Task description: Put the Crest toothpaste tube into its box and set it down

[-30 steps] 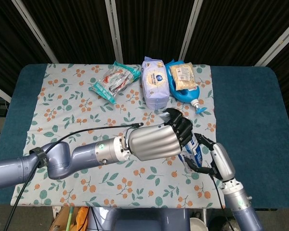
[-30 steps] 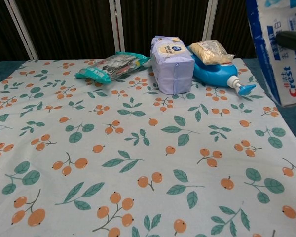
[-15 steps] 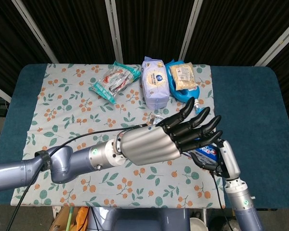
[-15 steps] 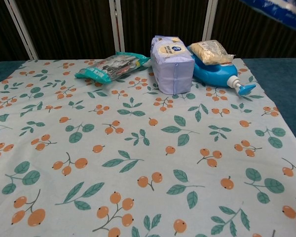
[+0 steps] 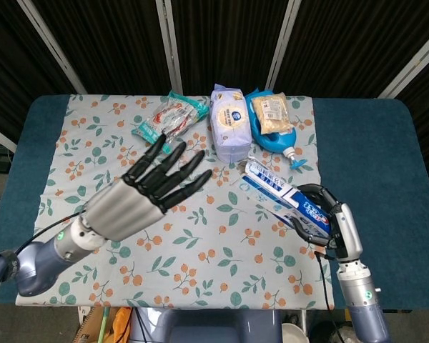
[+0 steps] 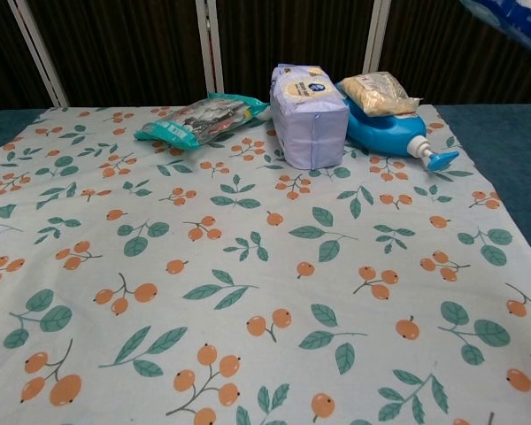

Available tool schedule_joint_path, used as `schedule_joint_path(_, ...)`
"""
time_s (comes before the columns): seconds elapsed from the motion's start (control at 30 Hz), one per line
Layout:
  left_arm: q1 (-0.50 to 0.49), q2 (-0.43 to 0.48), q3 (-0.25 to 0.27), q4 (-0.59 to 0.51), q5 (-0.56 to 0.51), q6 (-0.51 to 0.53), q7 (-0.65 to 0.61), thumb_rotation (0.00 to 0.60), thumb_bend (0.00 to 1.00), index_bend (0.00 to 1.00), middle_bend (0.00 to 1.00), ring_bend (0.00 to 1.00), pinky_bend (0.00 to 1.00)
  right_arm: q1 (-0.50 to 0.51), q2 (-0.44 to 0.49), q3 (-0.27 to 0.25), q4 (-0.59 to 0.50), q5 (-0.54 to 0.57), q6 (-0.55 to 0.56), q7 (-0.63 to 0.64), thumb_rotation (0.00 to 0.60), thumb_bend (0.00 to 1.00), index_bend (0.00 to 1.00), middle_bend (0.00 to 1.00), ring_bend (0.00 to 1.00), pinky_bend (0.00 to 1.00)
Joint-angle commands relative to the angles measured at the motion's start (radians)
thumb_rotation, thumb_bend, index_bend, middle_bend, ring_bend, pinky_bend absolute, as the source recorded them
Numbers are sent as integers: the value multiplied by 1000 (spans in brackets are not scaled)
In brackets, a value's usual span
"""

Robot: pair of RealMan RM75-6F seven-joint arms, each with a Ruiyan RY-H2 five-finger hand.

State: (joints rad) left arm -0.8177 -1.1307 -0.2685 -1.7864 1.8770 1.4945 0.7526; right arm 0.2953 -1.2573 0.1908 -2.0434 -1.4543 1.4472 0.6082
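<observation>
The blue and white Crest toothpaste box is held above the right part of the flowered cloth, lying almost level and pointing up-left toward the middle. My right hand grips its near end, fingers wrapped around it. Only a blue corner of the Crest box shows at the top right of the chest view. The tube itself is not visible. My left hand hovers over the left-centre of the cloth with its fingers spread and nothing in them.
At the back of the cloth lie a green snack packet, a pale purple wipes pack and a blue pump bottle with a snack bag on top. The dark blue table extends right of the cloth.
My left hand let go of the box, spread its fingers and swung away to the left. The box tipped from steep to nearly level in my right hand.
</observation>
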Motion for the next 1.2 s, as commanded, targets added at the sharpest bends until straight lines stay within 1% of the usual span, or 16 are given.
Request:
schedule_joint_path(0.03, 136, 28, 90, 55, 27, 140, -97, 600, 0, 65, 82, 126, 209, -7, -10, 22, -11, 31, 9, 48, 600, 338, 328, 535, 458, 444)
schedule_joint_path(0.17, 259, 2, 170, 138, 21, 252, -171, 600, 0, 68, 83, 126, 209, -24, 1, 74, -59, 71, 41, 160, 600, 338, 328, 535, 458, 444)
schedule_joint_path(0.3, 375, -55, 238, 260, -20, 336, -258, 600, 0, 68, 84, 126, 209, -42, 58, 131, -96, 84, 63, 261, 600, 338, 328, 534, 458, 444)
schedule_joint_path(0.37, 422, -87, 263, 320, -51, 358, -304, 600, 0, 67, 84, 126, 209, -53, 89, 158, -111, 83, 77, 304, 600, 339, 328, 535, 458, 444)
schedule_joint_path(0.53, 508, -158, 312, 451, -126, 347, -392, 600, 0, 67, 78, 126, 209, -85, 154, 212, -151, 73, 115, 426, 600, 338, 328, 534, 458, 444)
schedule_joint_path(0.63, 537, -195, 325, 525, -145, 338, -426, 600, 0, 68, 75, 126, 209, -106, 182, 240, -168, 85, 136, 500, 600, 338, 320, 534, 456, 443)
schedule_joint_path(0.73, 552, -221, 326, 580, -149, 339, -455, 600, 0, 70, 74, 126, 209, -122, 200, 257, -180, 110, 140, 564, 600, 339, 255, 526, 417, 444)
schedule_joint_path(0.83, 560, -234, 321, 596, -151, 340, -484, 600, 0, 71, 73, 126, 209, -125, 221, 259, -176, 113, 117, 590, 600, 339, 180, 463, 343, 444)
schedule_joint_path(0.9, 561, -238, 323, 605, -144, 339, -483, 600, 0, 71, 71, 126, 209, -124, 227, 255, -176, 105, 102, 602, 600, 339, 168, 444, 327, 444)
schedule_joint_path(1.07, 564, -245, 319, 618, -129, 340, -483, 600, 0, 71, 67, 126, 209, -126, 235, 234, -174, 69, 80, 611, 600, 339, 167, 441, 326, 444)
schedule_joint_path(1.1, 565, -246, 318, 619, -128, 339, -484, 600, 0, 71, 67, 126, 209, -126, 234, 230, -173, 64, 76, 612, 600, 339, 173, 441, 336, 457)
schedule_joint_path(1.13, 566, -246, 316, 618, -129, 337, -486, 600, 0, 71, 67, 126, 209, -126, 234, 227, -173, 63, 72, 613, 600, 339, 191, 444, 357, 478)
schedule_joint_path(1.2, 569, -246, 312, 617, -132, 334, -490, 600, 0, 72, 67, 126, 209, -125, 234, 226, -172, 68, 68, 614, 600, 338, 261, 470, 430, 541)
